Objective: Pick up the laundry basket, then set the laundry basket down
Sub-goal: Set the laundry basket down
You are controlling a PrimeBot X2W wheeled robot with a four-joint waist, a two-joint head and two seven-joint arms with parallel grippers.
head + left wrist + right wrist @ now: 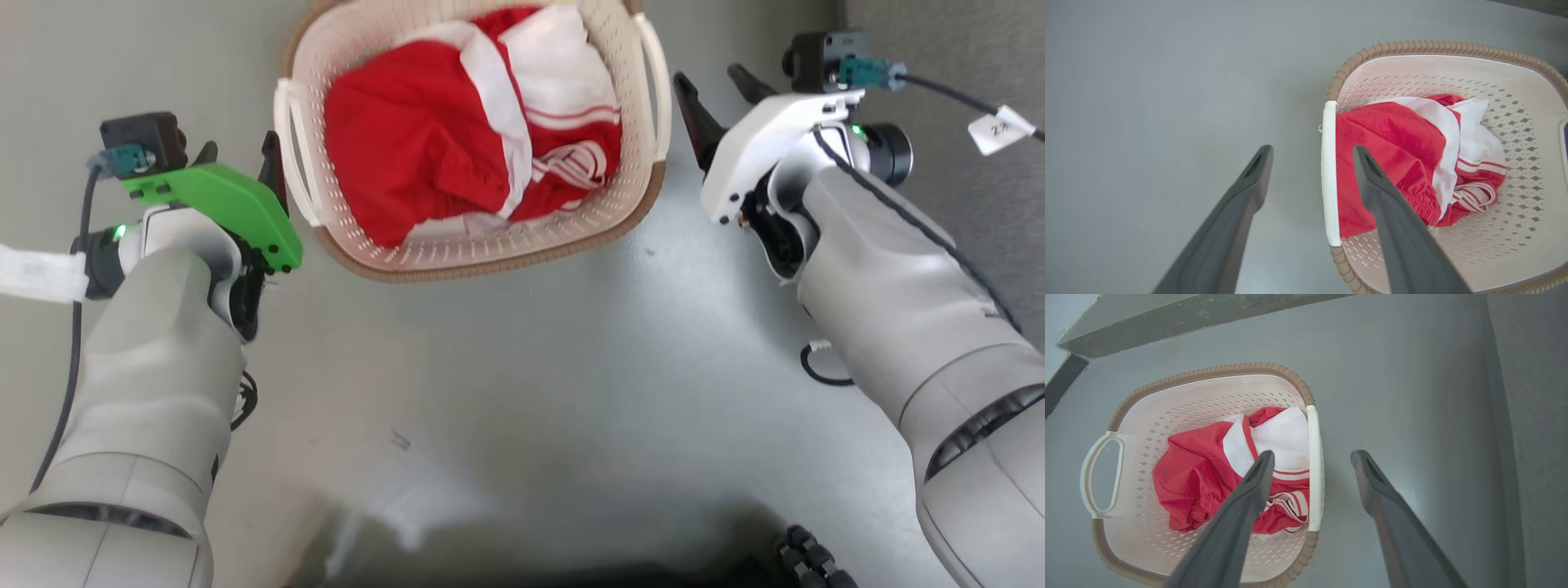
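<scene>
Cream perforated plastic with a brown woven-look rim: your basket (490, 263) sits on the grey floor (522, 367) between both grippers. Its white handles (287, 147) face left and right, with red-and-white clothes (424, 139) inside. Its long axis runs left to right, from handle to handle. Your left gripper (238, 149) and right gripper (706, 75) gape, holding nothing.
</scene>
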